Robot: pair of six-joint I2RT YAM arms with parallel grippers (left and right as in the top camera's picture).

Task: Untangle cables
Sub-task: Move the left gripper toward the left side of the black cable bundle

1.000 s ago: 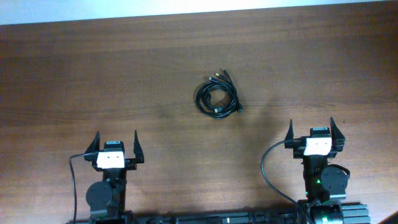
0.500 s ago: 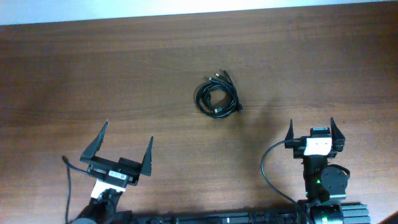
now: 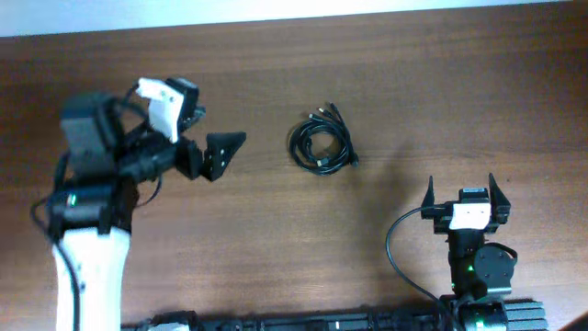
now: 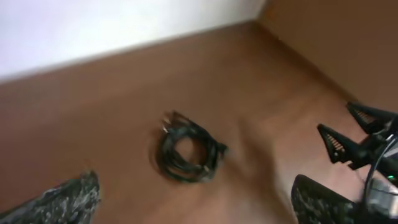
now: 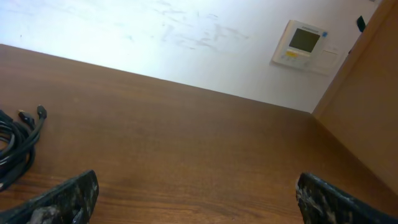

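Note:
A small coil of tangled black cables [image 3: 322,144] lies on the brown table near the middle. It also shows in the left wrist view [image 4: 186,151] and at the left edge of the right wrist view [image 5: 15,149]. My left gripper [image 3: 213,144] is open and empty, raised above the table to the left of the coil and pointing toward it. My right gripper [image 3: 459,191] is open and empty at its rest place near the front right, well short of the coil.
The wooden table [image 3: 441,83] ends at a white wall along the far edge. The right arm's black supply cable [image 3: 395,248] loops beside its base at the front. A wall thermostat [image 5: 303,44] shows in the right wrist view.
My left arm has lifted from its rest place at the front left and swung up and toward the coil. The right arm and the cables have not moved.

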